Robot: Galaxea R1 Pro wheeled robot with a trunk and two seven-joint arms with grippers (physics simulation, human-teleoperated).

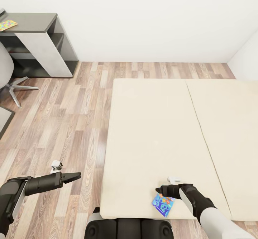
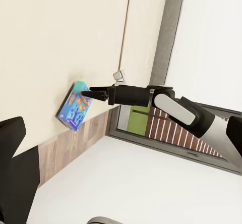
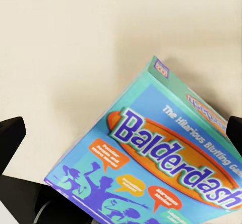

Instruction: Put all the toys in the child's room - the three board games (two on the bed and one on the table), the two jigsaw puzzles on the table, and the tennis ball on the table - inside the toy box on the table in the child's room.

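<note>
A light blue board game (image 1: 163, 204) with an orange oval logo lies on the beige bed (image 1: 150, 131), close to its near edge. My right gripper (image 1: 158, 190) hovers right at it and is open. In the right wrist view the box (image 3: 151, 163) sits between the two black fingers (image 3: 10, 133); I cannot tell if they touch it. From the left wrist view I see the same box (image 2: 74, 108) under the right gripper (image 2: 86, 94). My left gripper (image 1: 77, 176) is open over the floor, left of the bed. A jigsaw puzzle (image 1: 8, 24) lies on the table (image 1: 36, 18). The toy box and tennis ball are out of view.
A grey office chair (image 1: 7, 74) stands by the table at the far left. Wood-plank floor (image 1: 71, 110) runs between the table and the bed. White walls close off the back and right. A grey-framed window (image 2: 166, 32) stands behind the bed in the left wrist view.
</note>
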